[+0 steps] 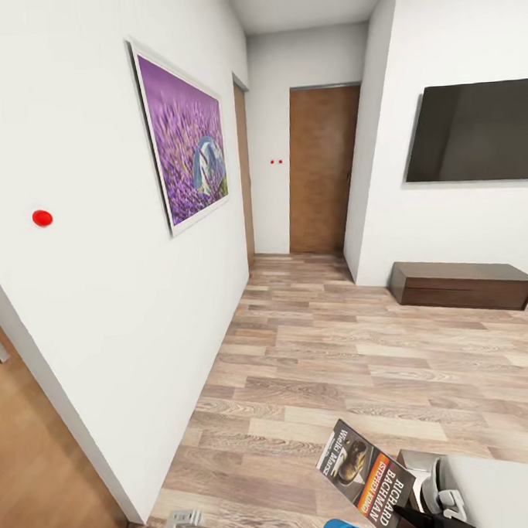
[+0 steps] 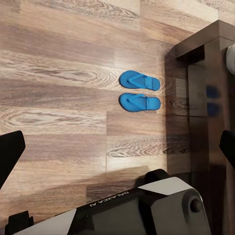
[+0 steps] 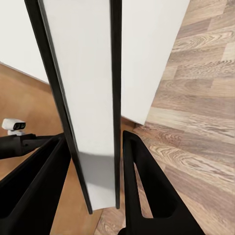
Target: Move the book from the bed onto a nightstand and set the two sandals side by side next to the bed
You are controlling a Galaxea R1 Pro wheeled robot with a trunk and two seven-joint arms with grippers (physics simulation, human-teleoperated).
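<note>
The book (image 1: 367, 481), dark cover with an orange band and white "Richard Bachman", hangs low at the head view's bottom edge, with my right gripper (image 1: 412, 512) shut on it. In the right wrist view the book (image 3: 81, 98) stands edge-on between the two black fingers (image 3: 147, 186) of the right gripper (image 3: 95, 139). Two bright blue sandals (image 2: 140, 81) (image 2: 139, 102) lie side by side on the plank floor, close to a dark brown wooden piece (image 2: 205, 63). My left gripper (image 2: 117, 149) hangs open above them, holding nothing. The bed is partly in view; the nightstand is out of view.
A white wall with a lavender picture (image 1: 184, 136) runs close on the left. Ahead are a brown door (image 1: 321, 168), a wall TV (image 1: 474, 133) and a long low dark cabinet (image 1: 460, 283). Open plank floor (image 1: 339, 368) lies between. My own base (image 2: 147, 210) is below the left gripper.
</note>
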